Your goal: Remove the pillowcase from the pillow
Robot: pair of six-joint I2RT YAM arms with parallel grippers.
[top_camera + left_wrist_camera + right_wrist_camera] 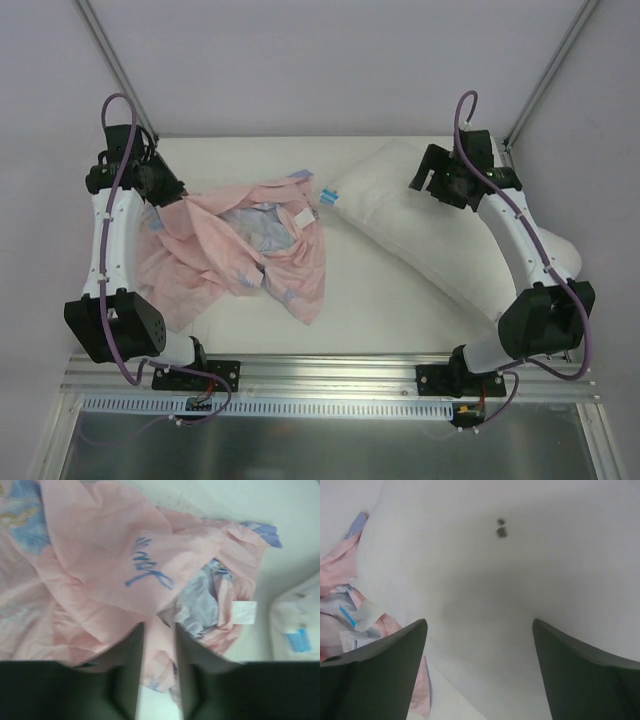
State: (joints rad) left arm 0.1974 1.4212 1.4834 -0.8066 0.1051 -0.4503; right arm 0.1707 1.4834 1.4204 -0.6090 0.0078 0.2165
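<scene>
Right end effector [479, 622] spread over white pillow [520, 570], left end effector [159, 625] grip unclear, crumpled pink pillowcase [100, 570]

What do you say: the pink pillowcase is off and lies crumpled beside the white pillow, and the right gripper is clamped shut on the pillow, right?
Not quite. The right gripper is open: the right wrist view shows its fingers wide apart over the pillow, gripping nothing. The rest holds: the pillowcase is off and lies crumpled beside the pillow.

The pillowcase [240, 250] lies crumpled on the table [380, 325], left of the pillow [420, 225]
</scene>
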